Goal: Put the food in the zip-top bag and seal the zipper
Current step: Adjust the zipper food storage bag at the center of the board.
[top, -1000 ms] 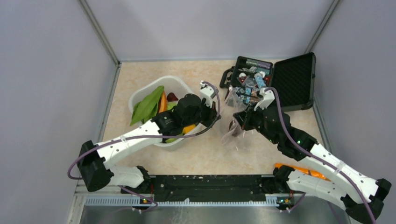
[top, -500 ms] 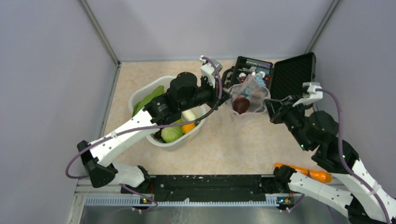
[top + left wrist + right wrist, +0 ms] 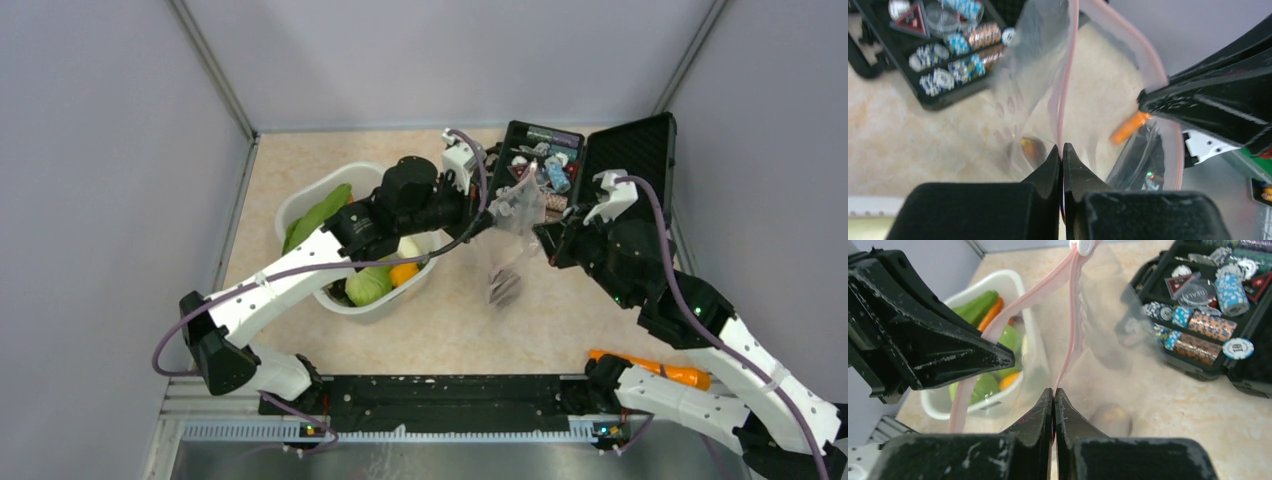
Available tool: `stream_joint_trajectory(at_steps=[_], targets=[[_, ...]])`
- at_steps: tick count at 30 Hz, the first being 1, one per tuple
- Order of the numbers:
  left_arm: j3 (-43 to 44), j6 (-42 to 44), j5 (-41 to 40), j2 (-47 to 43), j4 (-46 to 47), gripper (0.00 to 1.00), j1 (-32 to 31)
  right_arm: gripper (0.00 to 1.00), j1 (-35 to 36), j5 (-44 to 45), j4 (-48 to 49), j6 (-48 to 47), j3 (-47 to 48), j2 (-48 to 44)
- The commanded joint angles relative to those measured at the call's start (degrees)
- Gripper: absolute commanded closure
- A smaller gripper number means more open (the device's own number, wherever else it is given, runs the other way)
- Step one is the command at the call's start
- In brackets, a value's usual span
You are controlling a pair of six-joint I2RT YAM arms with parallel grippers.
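The zip-top bag [image 3: 517, 212] is hanging in the air between the white tub [image 3: 300, 205] and the black case [image 3: 630, 170]. Its zipper [image 3: 1074, 315] is running roughly left to right, from one arm to the other. The left gripper [image 3: 1062, 150] is clenching one lip of the pink strip and the right gripper [image 3: 1053, 392] is pinching the opposite lip, so the mouth appears to be gaping as a loop between them. The bag's body is sagging down and toward the near edge from both sets of jaws. The top view is showing a dark purple piece [image 3: 504, 287] lying low in the bag, which the wrist views are only blurring. The wrist views, in turn, are revealing the two lips parting, which is unreadable from above. Most remaining food is sitting in the tub beside the left arm, while a carrot [image 3: 655, 367] is lying by the right arm's base. The left arm therefore looks the nearer one for fetching from the tub.
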Motion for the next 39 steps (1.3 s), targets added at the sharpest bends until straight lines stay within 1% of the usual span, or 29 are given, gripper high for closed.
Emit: stream_joint_trajectory(at_steps=[1, 3, 7, 13, 16, 20, 23, 25, 29, 31, 37, 38, 39], targets=[[-6.18, -1.31, -3.42, -1.87, 1.69, 1.00, 0.24, 1.00, -0.07, 4.00, 0.13, 0.45, -0.35, -0.37], [-9.25, -2.21, -6.14, -3.11, 2.20, 1.00, 0.28, 1.00, -0.12, 4.34, -0.34, -0.50, 0.45, 0.38], [-11.72, -5.08, -6.75, -4.36, 5.63, 1.00, 0.33, 1.00, -0.12, 4.91, -0.70, -2.93, 3.78, 2.51], [-9.47, -6.19, -2.04, -4.58, 9.63, 1.00, 0.33, 1.00, -0.10, 6.43, -1.51, -6.73, 9.55, 4.96], [-10.55, -7.25, -1.07, -4.03, 11.71, 1.00, 0.33, 1.00, -0.12, 5.36, -2.42, -8.15, 9.79, 6.45], [-16.21, -7.52, -6.11, -3.63, 11.50, 1.00, 0.33, 1.00, -0.10, 3.27, -4.02, -6.25, 5.44, 9.93], [-21.16, -8.85, -13.81, -4.45, 11.07, 1.00, 0.87, 1.00, -0.10, 1.74, -2.30, -4.39, 1.21, 12.33], [-23.54, -9.81, -16.15, -5.39, 11.08, 0.99, 1.74, 1.00, -0.11, 0.41, 0.20, -3.89, -0.70, 13.26], [-25.77, -9.78, -17.57, -7.39, 11.11, 0.94, 3.55, 1.00, -0.10, -2.68, 5.79, -3.45, -2.55, 14.22], [-25.76, -9.31, -19.16, -8.22, 9.93, 0.93, 4.04, 1.00, -0.07, -3.96, 7.72, -3.09, -2.83, 14.40], [-26.18, -9.41, -24.23, -9.85, 7.00, 0.90, 5.32, 1.00, -0.12, -4.06, 9.22, -2.40, -3.21, 14.16], [-26.32, -9.32, -23.74, -9.96, 7.07, 0.86, 5.54, 1.00, -0.12, -4.36, 9.33, -2.48, -3.15, 14.20], [-26.43, -8.96, -22.38, -9.88, 7.57, 0.85, 5.73, 1.00, -0.08, -4.83, 9.41, -2.64, -3.06, 14.28]])
